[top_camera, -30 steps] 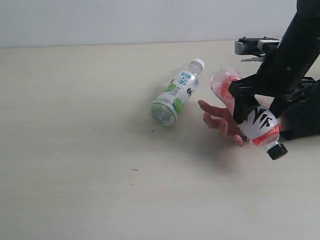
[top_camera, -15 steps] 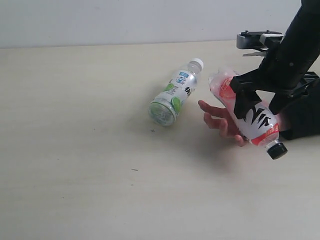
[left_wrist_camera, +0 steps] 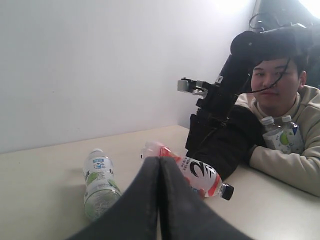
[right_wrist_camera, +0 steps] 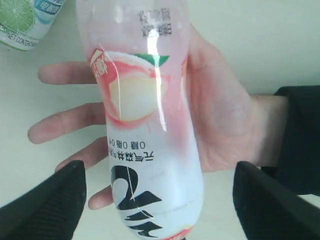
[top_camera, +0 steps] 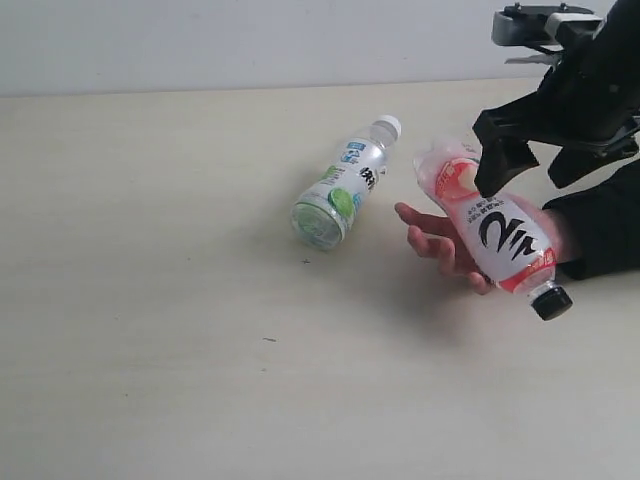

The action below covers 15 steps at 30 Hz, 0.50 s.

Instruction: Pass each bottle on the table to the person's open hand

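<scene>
A pink bottle with a black cap lies across the person's open hand, which rests palm up on the table. My right gripper hangs open just above it, touching nothing. From the right wrist view the pink bottle fills the palm of the hand, between the wide-apart fingers of my right gripper. A green-and-blue bottle lies on its side left of the hand. My left gripper is shut and empty, low over the table; it does not show in the exterior view.
The person sits at the table's right side and hugs two more bottles against the chest. A black-sleeved forearm lies on the table at the right edge. Bare tabletop spreads left and in front of the hand.
My right gripper has risen up and to the right, off the pink bottle, which stays in the hand. The green-and-blue bottle has rolled slightly.
</scene>
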Tool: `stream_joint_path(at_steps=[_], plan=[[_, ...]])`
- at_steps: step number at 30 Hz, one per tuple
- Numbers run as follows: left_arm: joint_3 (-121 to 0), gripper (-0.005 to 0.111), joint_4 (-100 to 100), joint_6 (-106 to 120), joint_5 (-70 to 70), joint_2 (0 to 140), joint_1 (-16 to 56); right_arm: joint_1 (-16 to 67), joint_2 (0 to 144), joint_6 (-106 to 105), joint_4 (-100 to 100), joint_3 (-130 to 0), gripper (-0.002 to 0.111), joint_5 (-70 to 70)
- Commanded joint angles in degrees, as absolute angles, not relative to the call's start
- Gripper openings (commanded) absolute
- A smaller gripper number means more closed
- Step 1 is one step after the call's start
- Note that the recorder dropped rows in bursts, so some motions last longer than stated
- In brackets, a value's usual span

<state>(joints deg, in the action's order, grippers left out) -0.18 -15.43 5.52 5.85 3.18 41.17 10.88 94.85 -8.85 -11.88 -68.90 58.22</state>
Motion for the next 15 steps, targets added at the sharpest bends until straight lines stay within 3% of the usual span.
stream_joint_path(at_steps=[1,2,4,7,9,15], plan=[[0.0,0.0,-15.54,5.54,5.95,3.09,41.05,10.6,90.58,-9.55,-11.66,-68.91,0.075,57.16],[0.0,0.0,-15.54,5.54,5.95,3.09,41.05,10.6,89.07,-10.79,-12.01,-68.91,0.072,57.5],[0.0,0.0,-15.54,5.54,5.95,3.09,41.05,10.6,84.56,-12.13,-13.64,-68.63,0.056,58.09],[0.0,0.0,-15.54,5.54,5.95,3.09,41.05,10.6,74.16,-14.56,-17.67,-63.83,0.017,56.07],[0.0,0.0,-15.54,5.54,5.95,3.09,41.05,10.6,67.68,-15.82,-20.0,-59.31,0.002,53.14],[0.0,0.0,-15.54,5.54,5.95,3.09,41.05,10.6,47.6,-18.27,-22.48,-41.03,0.0,38.02]])
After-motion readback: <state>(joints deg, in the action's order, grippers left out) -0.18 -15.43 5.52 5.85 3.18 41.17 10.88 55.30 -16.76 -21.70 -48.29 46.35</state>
